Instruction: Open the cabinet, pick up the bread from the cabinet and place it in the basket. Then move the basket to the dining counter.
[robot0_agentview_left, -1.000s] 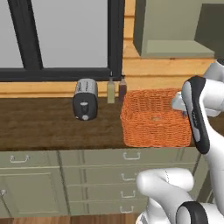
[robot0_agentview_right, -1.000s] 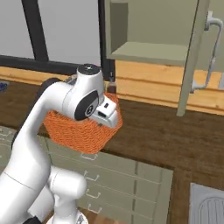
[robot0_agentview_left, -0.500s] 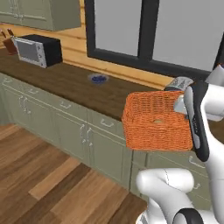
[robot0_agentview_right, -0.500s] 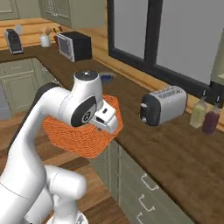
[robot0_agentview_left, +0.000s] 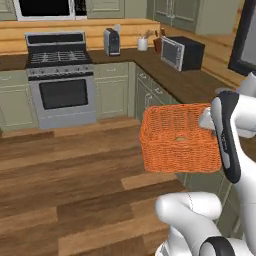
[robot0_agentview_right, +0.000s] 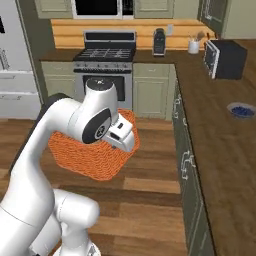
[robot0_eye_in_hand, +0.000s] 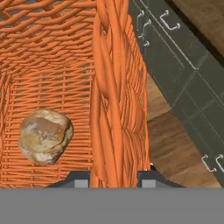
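Open floor (robot0_agentview_left: 75, 170) left; cabinets (robot0_agentview_left: 150, 95) crowd the right.

I'm in a home kitchen. A steel gas range (robot0_agentview_left: 61, 75) stands against the back wall with a microwave (robot0_agentview_right: 98, 7) above it. Grey-green cabinets (robot0_agentview_left: 114, 95) carry a dark wood worktop (robot0_agentview_right: 227, 130) that turns the corner, holding a coffee maker (robot0_agentview_left: 111, 41) and a toaster oven (robot0_agentview_left: 183, 52). Wood planks cover the floor (robot0_agentview_left: 65, 175).
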